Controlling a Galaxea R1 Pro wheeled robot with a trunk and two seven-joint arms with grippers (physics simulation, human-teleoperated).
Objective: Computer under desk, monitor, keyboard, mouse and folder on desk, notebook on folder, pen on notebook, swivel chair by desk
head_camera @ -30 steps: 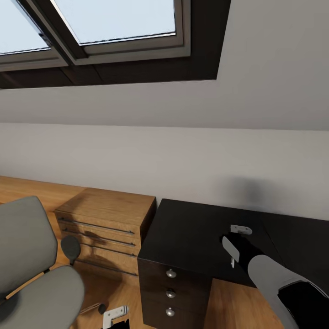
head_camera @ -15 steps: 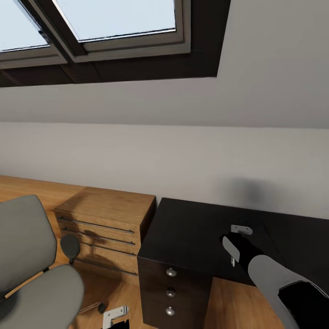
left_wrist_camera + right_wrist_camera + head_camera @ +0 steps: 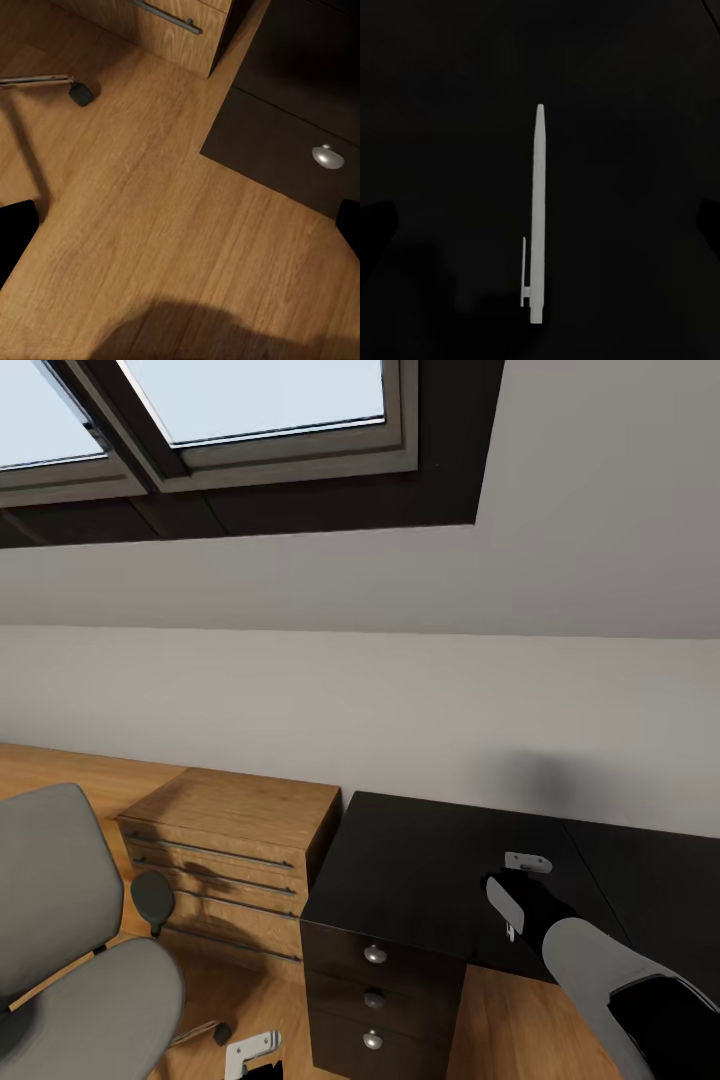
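Glossy black bench (image 3: 420, 860) carried the pen (image 3: 535, 217), lying flat beneath the right jaws (image 3: 520, 895), spread wide and empty. So slim, it might roll or slip when pinched.

Glossy black desk (image 3: 420, 870) (wood-grain floor (image 3: 150, 225))

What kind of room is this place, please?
Probably an attic bedroom or home office: a skylight set in a sloped grey wall, a black desk with drawers, a wooden dresser, and a grey swivel chair.
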